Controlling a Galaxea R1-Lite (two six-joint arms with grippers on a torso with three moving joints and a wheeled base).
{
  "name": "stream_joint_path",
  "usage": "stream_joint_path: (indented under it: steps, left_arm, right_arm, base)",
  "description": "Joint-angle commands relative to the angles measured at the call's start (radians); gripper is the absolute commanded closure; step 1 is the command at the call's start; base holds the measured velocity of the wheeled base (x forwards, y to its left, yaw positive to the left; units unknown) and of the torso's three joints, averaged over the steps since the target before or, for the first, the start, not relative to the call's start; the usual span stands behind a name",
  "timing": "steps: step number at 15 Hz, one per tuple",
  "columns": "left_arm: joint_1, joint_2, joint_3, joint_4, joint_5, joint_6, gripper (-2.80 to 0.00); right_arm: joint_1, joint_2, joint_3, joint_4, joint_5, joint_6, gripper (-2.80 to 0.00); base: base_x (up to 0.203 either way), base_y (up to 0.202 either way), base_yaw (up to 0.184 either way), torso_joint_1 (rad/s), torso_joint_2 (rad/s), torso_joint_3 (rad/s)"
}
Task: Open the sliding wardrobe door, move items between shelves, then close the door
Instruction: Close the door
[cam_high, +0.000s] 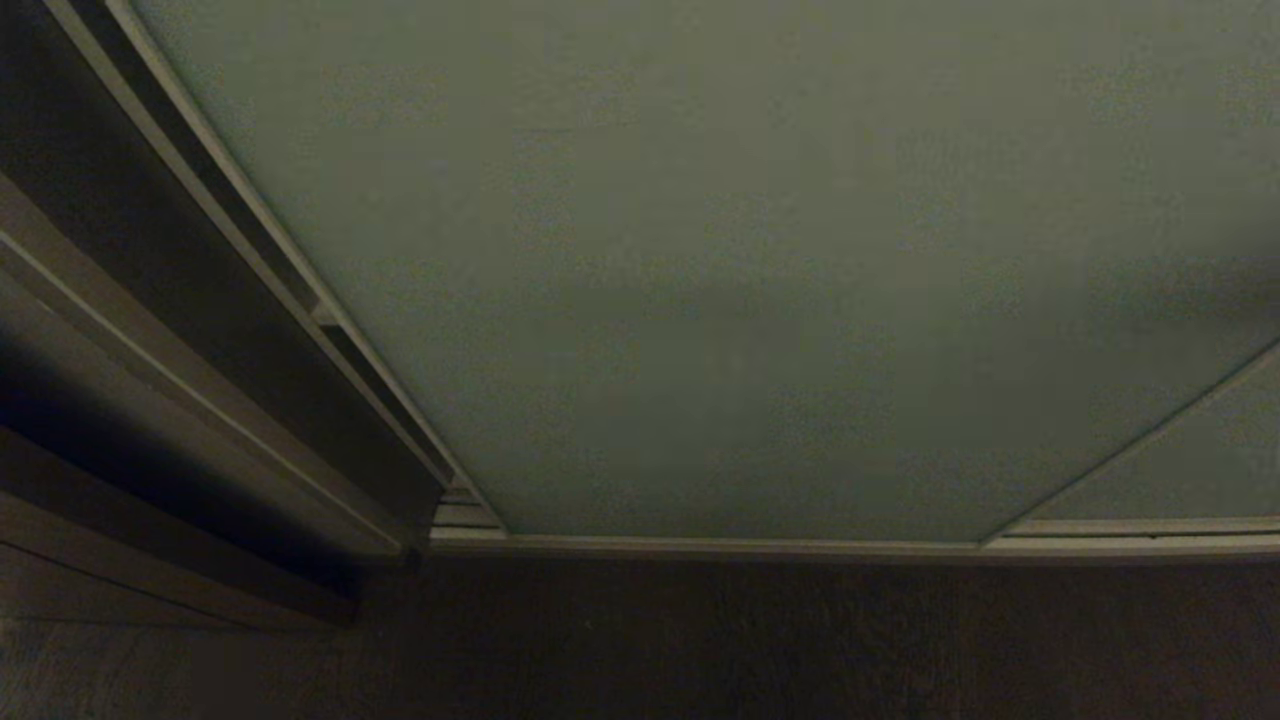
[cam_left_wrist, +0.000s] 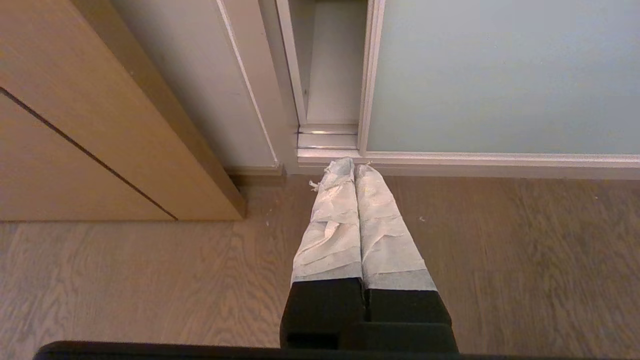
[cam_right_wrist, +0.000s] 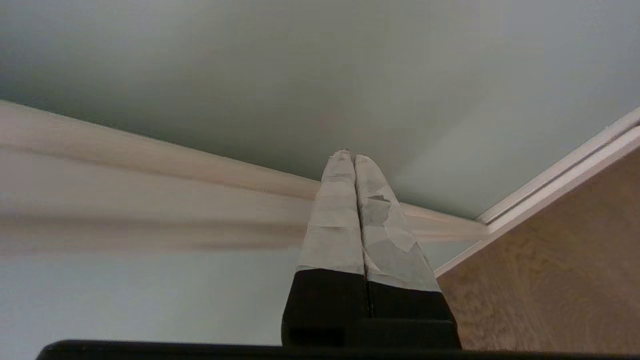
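While the sliding wardrobe door (cam_high: 750, 280) fills our head view, standing on its bottom track at the floor (cam_left_wrist: 150, 280), our left gripper (cam_left_wrist: 354, 167) hangs pressed together and empty above that floor, and our right gripper (cam_right_wrist: 350, 156), likewise closed and empty, points at the door panel.

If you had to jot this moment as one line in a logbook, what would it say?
sliding wardrobe door: nearly shut, narrow gap at its edge | left tool: shut, empty, low by floor track | right tool: shut, empty, at door panel
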Motion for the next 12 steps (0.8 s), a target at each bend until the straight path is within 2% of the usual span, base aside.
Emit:
stream_joint_path:
  steps: [1,12]
  left_arm:
    - [0.000,0.002,0.000,0.000,0.000,0.000,0.00]
    - [0.000,0.002,0.000,0.000,0.000,0.000,0.00]
  right_arm:
    - [0.010,0.020,-0.006,-0.001,0.003,0.004,0.00]
    - [0.126,0.004,-0.009,-0.010,0.000,-0.002,0.00]
  base:
    - [0.000,0.000,0.000,0.000,0.00,0.000]
    - [0.000,0.000,0.000,0.000,0.00,0.000]
